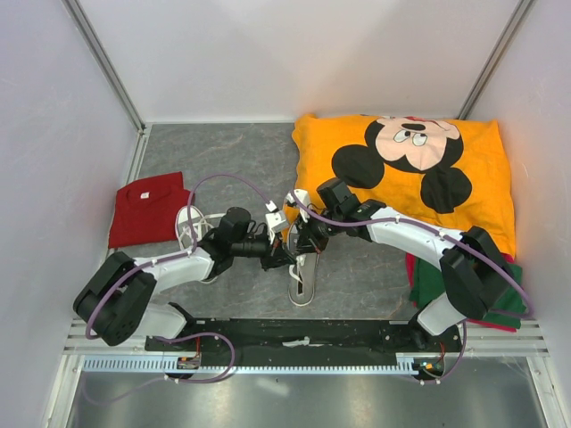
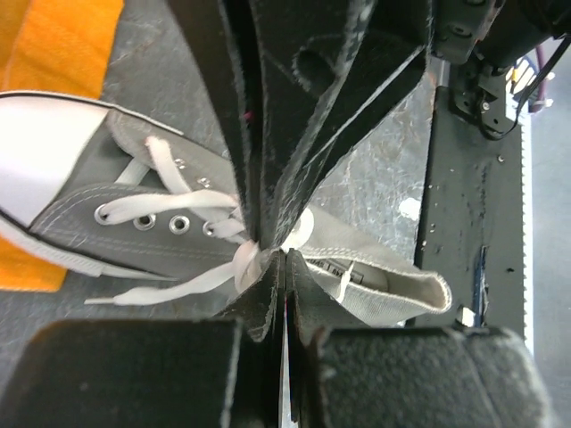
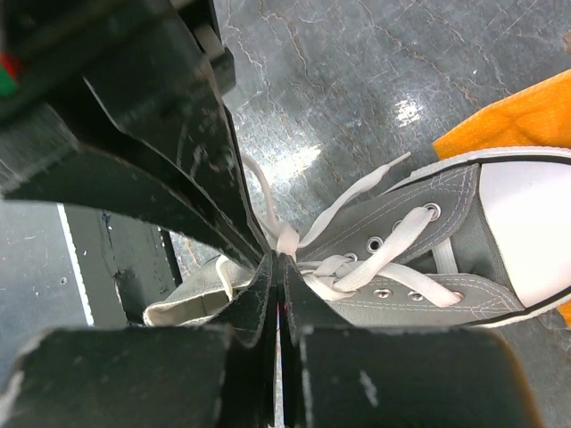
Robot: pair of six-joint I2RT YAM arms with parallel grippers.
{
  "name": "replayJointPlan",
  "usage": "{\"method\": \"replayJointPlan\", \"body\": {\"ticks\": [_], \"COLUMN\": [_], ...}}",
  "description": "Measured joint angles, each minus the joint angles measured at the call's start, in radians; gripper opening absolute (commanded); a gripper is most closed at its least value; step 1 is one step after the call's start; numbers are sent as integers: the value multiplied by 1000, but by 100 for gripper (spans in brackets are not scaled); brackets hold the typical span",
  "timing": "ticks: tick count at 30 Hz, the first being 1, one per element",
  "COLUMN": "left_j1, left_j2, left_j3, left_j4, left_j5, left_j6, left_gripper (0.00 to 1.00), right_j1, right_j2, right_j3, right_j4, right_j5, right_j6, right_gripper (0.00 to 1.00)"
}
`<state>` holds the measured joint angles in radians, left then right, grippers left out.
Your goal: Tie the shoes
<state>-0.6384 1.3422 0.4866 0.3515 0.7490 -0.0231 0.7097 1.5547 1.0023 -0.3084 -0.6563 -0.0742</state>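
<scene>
One grey shoe [image 1: 302,283] with a white toe cap lies between the arms, also seen in the left wrist view as the shoe [image 2: 116,192] and in the right wrist view as the shoe [image 3: 446,267]. My left gripper [image 1: 287,253] [image 2: 284,259] and right gripper [image 1: 300,242] [image 3: 278,259] meet tip to tip over its laces, both shut. A bunched white lace [image 3: 287,239] [image 2: 245,260] sticks out at the right gripper's tips. Whether the left gripper also pinches it is hidden. One lace end [image 3: 393,169] lies loose. The other shoe [image 1: 190,223] sits to the left.
An orange Mickey Mouse cushion [image 1: 482,178] fills the back right. A folded red cloth [image 1: 147,207] lies at the left and a green cloth [image 1: 504,299] at the right. The black base rail [image 1: 357,332] runs along the near edge.
</scene>
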Motion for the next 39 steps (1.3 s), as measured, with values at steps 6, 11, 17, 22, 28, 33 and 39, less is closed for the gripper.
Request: {"method": "replayJointPlan", "body": {"ticks": [6,11,17,22,28,33,39], "left_j1": [-12,-14,-12,-12,-11,-11,-11], "left_j2": [26,28,28,37,39,39,39], "left_j3": [4,4,-20,-48,-77,-90,-98], "left_j4": [37,57,121,192,264,294,311], "left_j5": [-20,-51,-79,-89,-90,-90,-87], "left_j6": [-26,-50,-95,-127,-137,-137,-137], "left_gripper": [2,2,2,2,2,1,2], "right_j1": [0,-7,-11,-11,-34,-139,-182], "right_j2": [-4,-13,-20,-20,-20,-20,-20], "right_j3": [0,-3,-9,-9,-9,-9,-10], "right_j4": [0,0,0,0,-8,-7,-7], "right_j5": [-2,0,-2,-5,-56,-127,-143], "right_j6": [7,8,10,15,39,81,77], "right_gripper": [0,0,1,30,52,41,35]}}
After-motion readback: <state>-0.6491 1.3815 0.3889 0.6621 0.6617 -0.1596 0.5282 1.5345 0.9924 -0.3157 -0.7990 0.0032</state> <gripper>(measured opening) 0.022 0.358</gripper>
